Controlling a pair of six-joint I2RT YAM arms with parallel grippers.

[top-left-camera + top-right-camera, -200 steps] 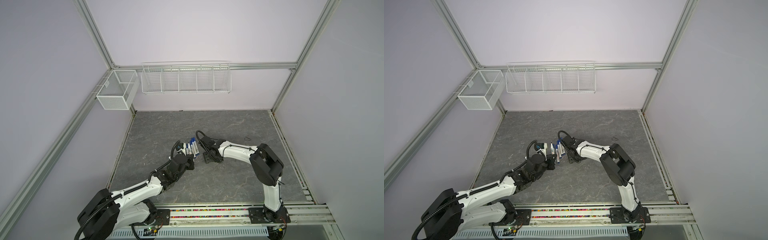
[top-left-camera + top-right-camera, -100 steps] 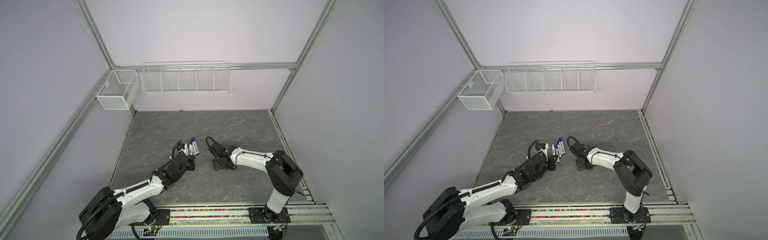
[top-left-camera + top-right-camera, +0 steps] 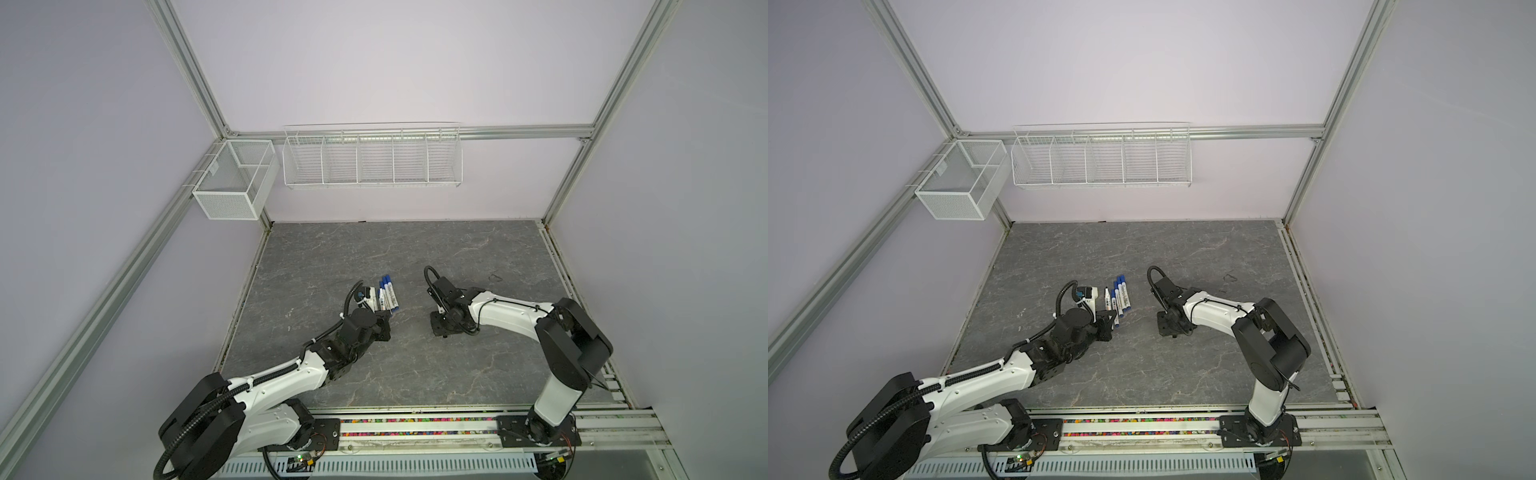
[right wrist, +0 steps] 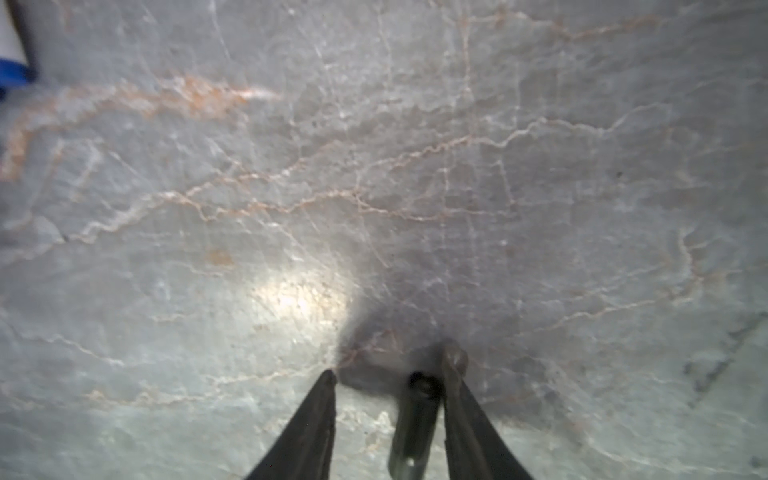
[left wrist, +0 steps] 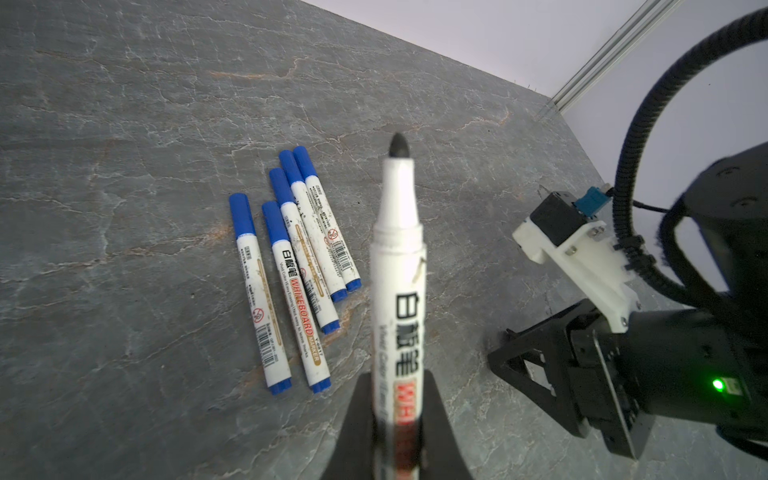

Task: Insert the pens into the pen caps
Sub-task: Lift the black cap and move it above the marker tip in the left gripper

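My left gripper (image 5: 397,376) is shut on an uncapped white pen (image 5: 399,257). The pen's black tip points away from the wrist camera, above the table. Several pens with blue pen caps on them (image 5: 291,270) lie side by side on the grey table, and show in both top views (image 3: 387,296) (image 3: 1121,296). My right gripper (image 4: 390,365) is down at the table, to the right of that group (image 3: 442,330). Its jaws stand apart around a black pen cap (image 4: 415,415). The cap rests against one finger (image 4: 457,399), with a gap to the other finger.
Two white wire baskets (image 3: 372,156) (image 3: 232,183) hang on the back wall and left frame. A small dark squiggle (image 3: 494,276) lies on the table at the right back. The arms' base rail (image 3: 415,428) runs along the front edge.
My right gripper drew back from the pens, moved right and came down to the table. Its jaws narrowed around the black cap. The left gripper with its pen barely moved.
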